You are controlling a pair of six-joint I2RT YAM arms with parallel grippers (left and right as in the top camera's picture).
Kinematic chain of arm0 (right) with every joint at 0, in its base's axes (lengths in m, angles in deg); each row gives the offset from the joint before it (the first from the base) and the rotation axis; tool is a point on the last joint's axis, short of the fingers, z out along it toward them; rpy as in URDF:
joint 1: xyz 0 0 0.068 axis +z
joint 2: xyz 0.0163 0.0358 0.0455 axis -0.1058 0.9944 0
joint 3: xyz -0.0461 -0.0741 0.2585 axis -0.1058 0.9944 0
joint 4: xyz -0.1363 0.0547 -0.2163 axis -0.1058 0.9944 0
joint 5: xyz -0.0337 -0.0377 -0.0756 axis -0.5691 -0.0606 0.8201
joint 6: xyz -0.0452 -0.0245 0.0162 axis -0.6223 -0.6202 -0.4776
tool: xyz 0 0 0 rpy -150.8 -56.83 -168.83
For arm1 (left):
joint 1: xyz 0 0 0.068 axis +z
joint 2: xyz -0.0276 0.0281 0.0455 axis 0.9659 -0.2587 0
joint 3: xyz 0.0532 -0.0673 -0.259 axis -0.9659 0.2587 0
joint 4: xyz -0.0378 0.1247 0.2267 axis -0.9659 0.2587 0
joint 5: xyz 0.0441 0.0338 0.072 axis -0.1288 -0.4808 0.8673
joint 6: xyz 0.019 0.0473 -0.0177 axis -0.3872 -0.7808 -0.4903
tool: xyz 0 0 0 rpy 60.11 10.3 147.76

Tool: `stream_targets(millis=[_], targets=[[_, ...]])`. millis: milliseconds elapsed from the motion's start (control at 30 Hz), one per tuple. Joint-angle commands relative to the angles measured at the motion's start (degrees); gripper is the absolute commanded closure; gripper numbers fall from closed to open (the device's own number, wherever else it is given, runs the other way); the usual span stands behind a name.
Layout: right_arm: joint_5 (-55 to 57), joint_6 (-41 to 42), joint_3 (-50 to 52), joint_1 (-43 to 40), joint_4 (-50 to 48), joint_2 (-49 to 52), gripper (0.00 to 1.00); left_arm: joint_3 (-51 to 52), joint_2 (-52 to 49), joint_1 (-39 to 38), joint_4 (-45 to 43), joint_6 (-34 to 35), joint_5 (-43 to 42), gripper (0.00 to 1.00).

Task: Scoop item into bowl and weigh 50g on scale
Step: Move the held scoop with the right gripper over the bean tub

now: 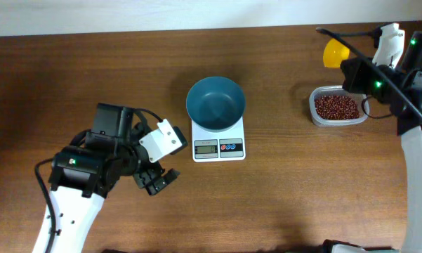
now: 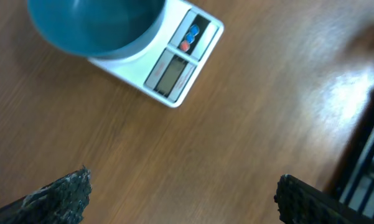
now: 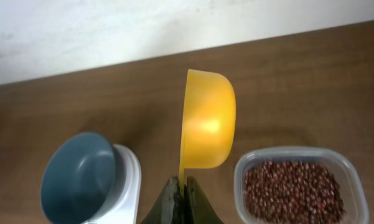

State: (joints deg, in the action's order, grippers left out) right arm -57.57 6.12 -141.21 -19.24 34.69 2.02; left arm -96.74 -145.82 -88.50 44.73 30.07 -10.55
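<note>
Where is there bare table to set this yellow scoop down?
Bare wood lies between the scale and the bean tub, and along the near edge in front of the scale. It's crowded by the tub, where the right hand holds the scoop.

Setting: wooden table against a pale wall.
Brown wood-grain table (image 1: pixel 91 70) lies under and ahead of both sets of jaws; off-white wall (image 3: pixel 81 31) rises beyond the right jaws; soft glare (image 2: pixel 345 93) lies ahead-right of the left jaws.
</note>
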Motion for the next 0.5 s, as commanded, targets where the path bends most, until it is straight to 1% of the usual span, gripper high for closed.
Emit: stream_targets(millis=[0,33,133,167,200,333,467], targets=[[-0.7,-2.4,-0.3,-0.1,2.3,-2.2,0.96,0.1,0.4,3.3,-0.1,-0.8,1.6,0.01],[-0.7,-2.4,-0.3,-0.1,2.9,-2.4,0.96,0.1,0.4,4.2,-0.1,-1.1,0.9,0.01],[-0.7,-3.4,-0.3,-0.1,5.0,-3.1,0.96,0.1,0.4,6.6,0.4,-8.0,-6.6,0.01],[-0.7,-4.4,-0.3,-0.1,5.7,-3.3,0.96,0.1,0.4,7.1,0.4,-9.0,-8.0,0.01],[-0.7,-5.6,-0.3,-0.1,6.9,-3.6,0.96,0.1,0.4,7.7,0.5,-9.3,-8.3,0.01],[-0.7,-5.8,-0.3,-0.1,8.1,-3.7,0.96,0.1,0.4,7.6,0.6,-9.3,-8.3,0.01],[-0.7,-5.9,-0.3,-0.1,8.1,-3.7,0.96,0.1,0.4,7.6,0.7,-9.3,-10.8,0.01]])
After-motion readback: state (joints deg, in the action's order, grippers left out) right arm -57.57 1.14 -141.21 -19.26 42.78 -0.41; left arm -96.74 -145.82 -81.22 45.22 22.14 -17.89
